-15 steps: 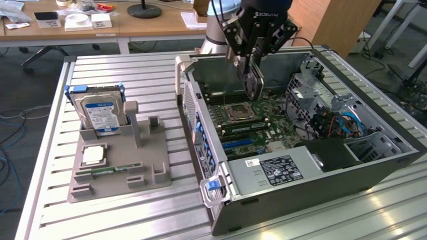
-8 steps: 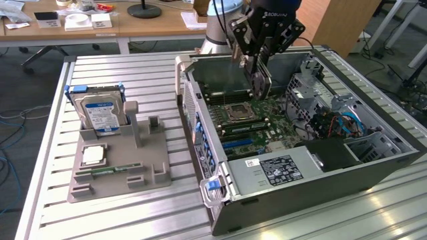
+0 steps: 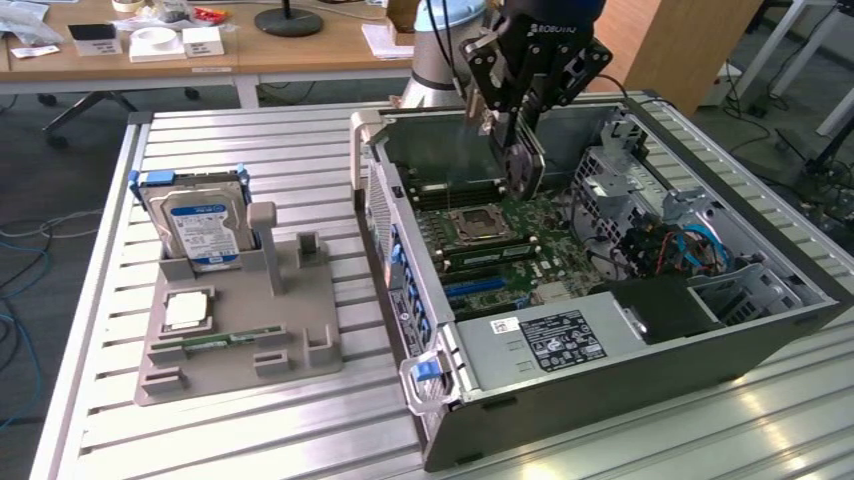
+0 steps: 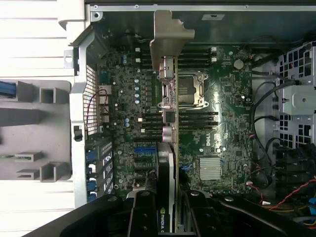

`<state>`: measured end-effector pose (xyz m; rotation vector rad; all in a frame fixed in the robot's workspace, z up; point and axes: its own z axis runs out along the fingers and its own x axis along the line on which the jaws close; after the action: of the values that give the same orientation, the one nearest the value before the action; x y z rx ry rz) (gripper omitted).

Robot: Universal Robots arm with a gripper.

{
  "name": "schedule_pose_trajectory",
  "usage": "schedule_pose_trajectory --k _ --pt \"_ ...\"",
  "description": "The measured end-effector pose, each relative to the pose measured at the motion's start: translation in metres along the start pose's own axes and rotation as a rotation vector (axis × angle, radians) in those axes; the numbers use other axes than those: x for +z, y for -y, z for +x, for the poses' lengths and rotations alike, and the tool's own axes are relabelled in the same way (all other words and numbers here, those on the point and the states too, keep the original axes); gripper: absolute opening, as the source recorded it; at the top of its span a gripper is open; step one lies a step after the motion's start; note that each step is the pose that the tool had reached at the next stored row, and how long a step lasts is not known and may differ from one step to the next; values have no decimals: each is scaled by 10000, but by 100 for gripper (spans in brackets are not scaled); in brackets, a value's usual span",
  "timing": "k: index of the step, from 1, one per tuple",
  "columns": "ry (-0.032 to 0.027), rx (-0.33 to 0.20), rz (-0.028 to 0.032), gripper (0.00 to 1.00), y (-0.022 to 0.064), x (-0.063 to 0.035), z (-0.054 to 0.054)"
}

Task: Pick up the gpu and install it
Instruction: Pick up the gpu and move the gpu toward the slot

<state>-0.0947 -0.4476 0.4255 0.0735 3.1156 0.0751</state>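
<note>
The gpu [image 3: 525,165] hangs upright above the open computer case [image 3: 601,370], its lower end just over the motherboard [image 3: 501,235]. My gripper [image 3: 511,118] is shut on the card's upper part. In the wrist view the gpu [image 4: 165,163] shows edge-on, with its silver bracket [image 4: 169,39] at the far end, lying across the motherboard [image 4: 222,113] beside the processor socket [image 4: 190,91]. There the dark fingers [image 4: 143,215] of my gripper [image 4: 167,217] clamp the black shroud from both sides.
A grey fixture [image 3: 234,340] stands on the slatted table at the exterior view's left, holding a hard drive [image 3: 200,225], a processor [image 3: 187,310] and a memory stick [image 3: 214,340]. Drive cages and cables [image 3: 667,240] fill the case's right side. A desk [image 3: 200,50] stands behind.
</note>
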Motion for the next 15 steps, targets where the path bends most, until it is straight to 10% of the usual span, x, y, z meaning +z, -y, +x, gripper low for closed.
schedule_pose_trajectory --k 15 --pt "-9 0 1 27 -17 10 -369"
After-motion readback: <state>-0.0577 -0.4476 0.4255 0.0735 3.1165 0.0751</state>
